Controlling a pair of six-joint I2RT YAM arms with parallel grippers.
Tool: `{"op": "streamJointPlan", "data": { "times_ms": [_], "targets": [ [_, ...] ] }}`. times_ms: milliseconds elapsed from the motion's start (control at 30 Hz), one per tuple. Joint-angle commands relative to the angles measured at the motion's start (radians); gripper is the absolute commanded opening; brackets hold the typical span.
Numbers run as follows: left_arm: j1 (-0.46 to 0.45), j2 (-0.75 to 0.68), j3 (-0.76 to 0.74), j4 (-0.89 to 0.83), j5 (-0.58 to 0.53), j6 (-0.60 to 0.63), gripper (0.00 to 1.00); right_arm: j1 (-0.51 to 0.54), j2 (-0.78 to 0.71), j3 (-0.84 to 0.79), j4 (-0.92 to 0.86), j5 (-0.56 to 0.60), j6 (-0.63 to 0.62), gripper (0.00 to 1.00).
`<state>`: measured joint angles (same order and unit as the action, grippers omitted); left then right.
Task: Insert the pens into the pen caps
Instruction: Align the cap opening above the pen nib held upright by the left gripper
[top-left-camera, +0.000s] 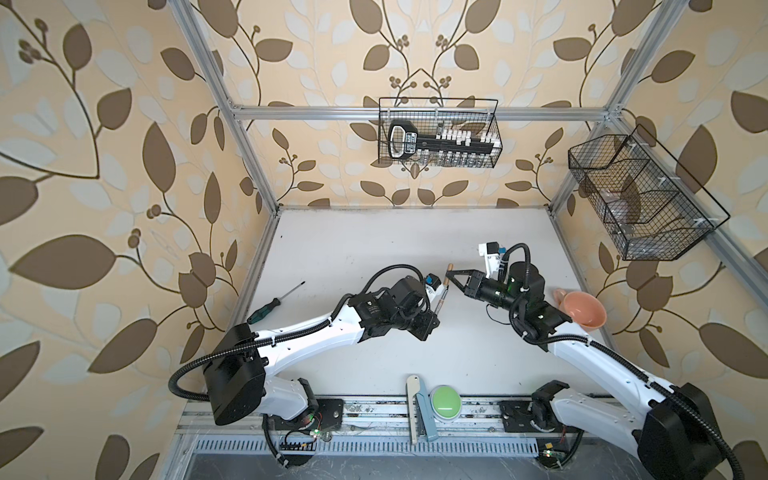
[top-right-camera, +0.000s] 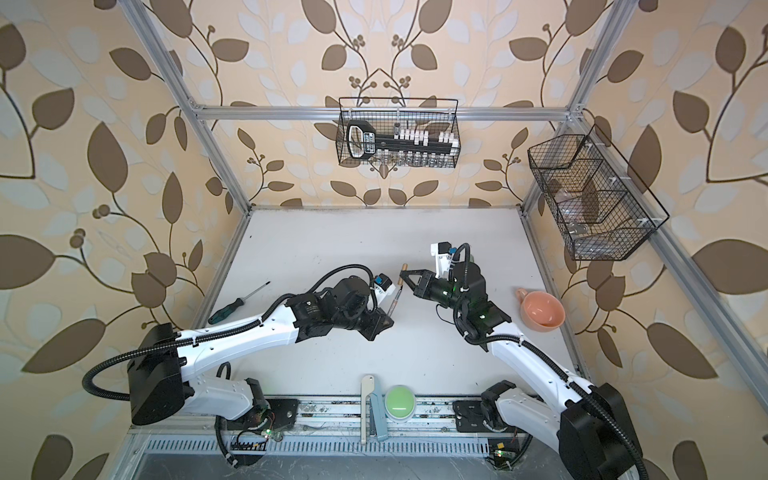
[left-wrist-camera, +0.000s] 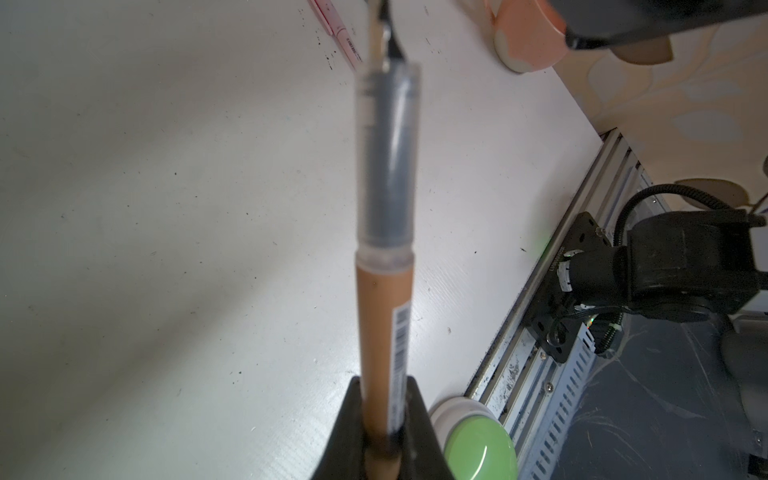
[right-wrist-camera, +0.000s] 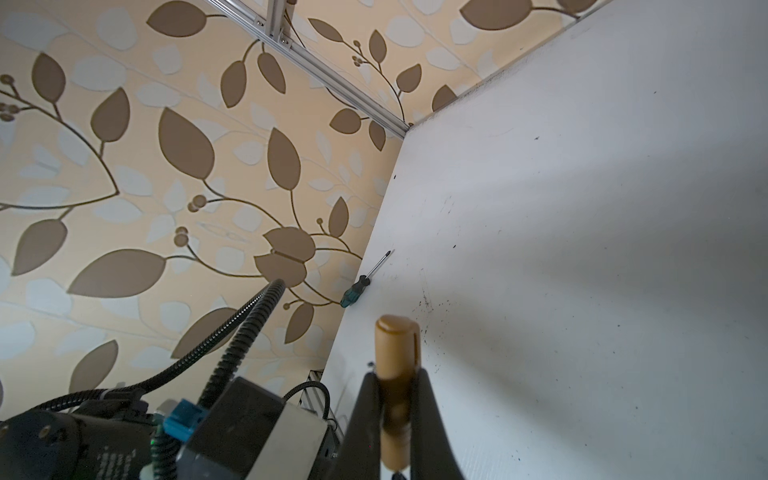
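My left gripper (left-wrist-camera: 384, 415) is shut on the lower barrel of a brown pen (left-wrist-camera: 384, 316). The pen's clear grey front section and dark tip point away from the wrist. In both top views the pen (top-left-camera: 441, 299) slants above the table's middle. My right gripper (right-wrist-camera: 395, 395) is shut on a brown pen cap (right-wrist-camera: 397, 345), closed end outward. The cap (top-left-camera: 449, 266) lines up with the pen, and the dark tip sits right at the cap's open end. A pink pen (left-wrist-camera: 336, 29) lies on the table beyond; green ones are out of view.
A green-handled screwdriver (top-left-camera: 274, 305) lies near the left wall. An orange cup (top-left-camera: 584, 309) sits by the right edge. A green button (top-left-camera: 445, 402) and a pale tool (top-left-camera: 413, 399) sit on the front rail. Wire baskets hang on the back wall (top-left-camera: 440, 133) and right wall (top-left-camera: 640, 195).
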<state>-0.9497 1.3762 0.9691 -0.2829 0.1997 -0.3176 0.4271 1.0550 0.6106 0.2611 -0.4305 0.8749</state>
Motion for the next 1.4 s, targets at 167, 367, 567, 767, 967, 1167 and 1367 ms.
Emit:
{"op": "streamJointPlan", "data": {
  "times_ms": [167,367,567,767,967,1167,1367],
  "targets": [
    [-0.016,-0.048,0.019,0.004,-0.057,0.030,0.00,-0.030,-0.062,0.025,-0.013,0.015,-0.006,0.00],
    [-0.023,-0.065,-0.019,0.086,-0.096,0.064,0.00,-0.057,-0.118,0.096,-0.107,0.011,-0.088,0.00],
    [-0.024,-0.056,-0.013,0.114,-0.113,0.070,0.00,-0.046,-0.183,0.115,-0.164,0.054,-0.160,0.00],
    [-0.036,-0.062,-0.002,0.110,-0.132,0.085,0.00,-0.014,-0.161,0.107,-0.147,0.082,-0.165,0.00],
    [-0.049,-0.053,0.020,0.085,-0.142,0.087,0.00,-0.001,-0.116,0.111,-0.109,0.081,-0.149,0.00],
    [-0.053,-0.065,0.010,0.080,-0.149,0.077,0.00,-0.001,-0.113,0.120,-0.118,0.079,-0.152,0.00],
    [-0.053,-0.088,0.003,0.076,-0.164,0.073,0.00,0.011,-0.130,0.099,-0.113,0.089,-0.137,0.00]
  ]
}}
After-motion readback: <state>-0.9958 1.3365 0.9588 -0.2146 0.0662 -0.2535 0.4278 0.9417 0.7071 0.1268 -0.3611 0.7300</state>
